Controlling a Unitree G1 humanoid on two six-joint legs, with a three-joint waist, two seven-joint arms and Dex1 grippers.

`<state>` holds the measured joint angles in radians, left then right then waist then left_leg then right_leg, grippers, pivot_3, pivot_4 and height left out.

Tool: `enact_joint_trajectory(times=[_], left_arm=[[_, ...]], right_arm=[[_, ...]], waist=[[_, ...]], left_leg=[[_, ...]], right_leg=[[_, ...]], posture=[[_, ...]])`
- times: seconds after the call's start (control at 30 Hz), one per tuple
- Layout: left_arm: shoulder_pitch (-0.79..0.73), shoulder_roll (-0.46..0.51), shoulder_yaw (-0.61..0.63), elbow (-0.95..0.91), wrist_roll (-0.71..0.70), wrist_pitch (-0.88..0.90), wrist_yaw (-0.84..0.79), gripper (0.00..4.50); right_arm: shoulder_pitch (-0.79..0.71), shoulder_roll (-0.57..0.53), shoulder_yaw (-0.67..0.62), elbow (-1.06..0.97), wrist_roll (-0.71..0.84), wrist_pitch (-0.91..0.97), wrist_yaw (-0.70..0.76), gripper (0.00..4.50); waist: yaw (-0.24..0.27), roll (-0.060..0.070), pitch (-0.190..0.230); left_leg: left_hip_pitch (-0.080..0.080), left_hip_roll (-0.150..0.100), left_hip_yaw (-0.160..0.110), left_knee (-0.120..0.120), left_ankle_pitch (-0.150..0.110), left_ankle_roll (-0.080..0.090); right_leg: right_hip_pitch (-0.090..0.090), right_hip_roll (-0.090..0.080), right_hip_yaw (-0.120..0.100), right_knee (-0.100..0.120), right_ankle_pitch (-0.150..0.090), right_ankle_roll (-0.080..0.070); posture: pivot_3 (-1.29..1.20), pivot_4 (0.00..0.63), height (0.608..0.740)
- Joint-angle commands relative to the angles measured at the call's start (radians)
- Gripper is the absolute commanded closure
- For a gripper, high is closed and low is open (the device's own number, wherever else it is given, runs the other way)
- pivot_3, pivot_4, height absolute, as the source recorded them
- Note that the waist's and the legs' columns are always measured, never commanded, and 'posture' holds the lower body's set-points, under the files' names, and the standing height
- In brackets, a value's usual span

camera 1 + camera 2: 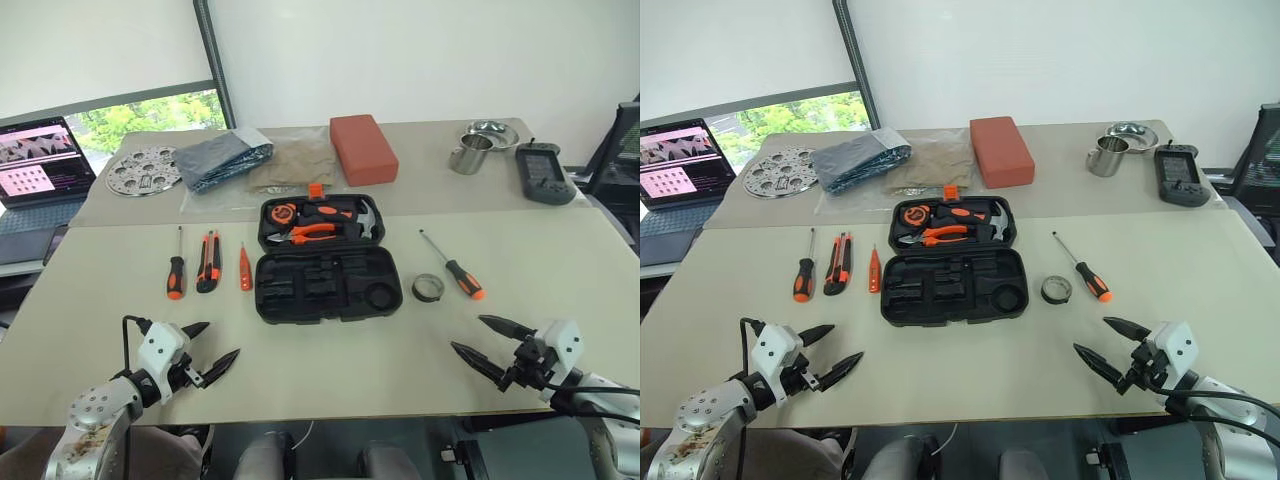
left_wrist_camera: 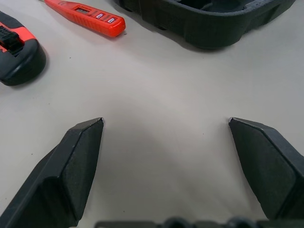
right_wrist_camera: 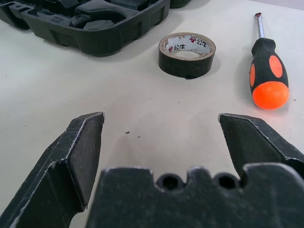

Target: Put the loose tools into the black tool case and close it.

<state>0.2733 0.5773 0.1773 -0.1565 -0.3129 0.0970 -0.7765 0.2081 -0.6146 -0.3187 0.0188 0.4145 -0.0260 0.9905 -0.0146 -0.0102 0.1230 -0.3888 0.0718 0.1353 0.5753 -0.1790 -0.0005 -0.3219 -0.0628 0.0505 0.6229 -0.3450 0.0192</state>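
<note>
Left eye view: black tool case (image 1: 322, 260) lies open mid-bench (image 1: 300, 370). Left tool (image 1: 205, 350) spread, empty, near edge; screwdriver (image 1: 176, 268), utility knife (image 1: 208, 264), tester screwdriver (image 1: 245, 270) beyond it, left of case. Right tool (image 1: 490, 345) spread, empty; tape roll (image 3: 186, 53) and second screwdriver (image 3: 267, 69) just ahead, right of case.

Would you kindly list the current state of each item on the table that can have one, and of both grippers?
Tool case: open, lying flat; near half's slots empty.
Left screwdriver: loose on the table.
Utility knife: loose on the table.
Tester screwdriver: loose on the table.
Tape roll: loose, lying flat.
Right screwdriver: loose on the table.
Laptop: open, screen lit.
Left gripper: open, empty.
Right gripper: open, empty.
</note>
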Motion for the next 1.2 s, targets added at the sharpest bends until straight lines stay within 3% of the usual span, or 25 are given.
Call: enact_joint_trajectory(times=[0.03, 0.77, 1.0, 1.2], left_arm=[[-0.027, 0.016, 0.005, 0.017, 0.010, -0.032, -0.016, 0.00], [-0.074, 0.011, 0.014, 0.062, -0.003, -0.064, -0.053, 0.00], [-0.153, -0.022, 0.217, 0.035, -0.183, 0.084, 0.085, 0.00], [-0.378, 0.014, 0.286, 0.215, -0.112, 0.257, 0.365, 0.00]], right_arm=[[0.007, -0.003, -0.008, -0.023, 0.014, -0.014, 0.006, 0.04], [0.006, 0.006, -0.015, -0.011, 0.006, -0.046, -0.017, 0.04], [-0.047, -0.021, -0.001, -0.233, 0.099, 0.071, -0.022, 0.04], [-0.206, -0.038, 0.088, -0.407, 0.197, 0.231, -0.045, 0.04]], waist=[[0.000, 0.000, 0.000], [0.000, 0.000, 0.000], [-0.002, 0.000, 0.000], [0.002, 0.000, 0.000]], left_leg=[[0.000, 0.000, 0.000, 0.000, 0.000, 0.000], [0.000, 0.000, 0.000, 0.000, 0.001, 0.001], [0.000, 0.002, -0.001, 0.002, 0.003, 0.004], [0.000, 0.002, -0.003, 0.005, 0.005, 0.006]], right_leg=[[0.000, 0.000, 0.000, 0.000, 0.000, 0.000], [0.001, 0.000, -0.002, 0.000, 0.000, 0.000], [0.001, 0.003, -0.002, 0.002, 0.000, 0.000], [0.001, 0.004, -0.004, 0.005, 0.000, 0.000]], posture=[[0.00, 0.150, 0.740], [0.00, 0.150, 0.740], [0.00, 0.150, 0.740], [0.00, 0.150, 0.740]])
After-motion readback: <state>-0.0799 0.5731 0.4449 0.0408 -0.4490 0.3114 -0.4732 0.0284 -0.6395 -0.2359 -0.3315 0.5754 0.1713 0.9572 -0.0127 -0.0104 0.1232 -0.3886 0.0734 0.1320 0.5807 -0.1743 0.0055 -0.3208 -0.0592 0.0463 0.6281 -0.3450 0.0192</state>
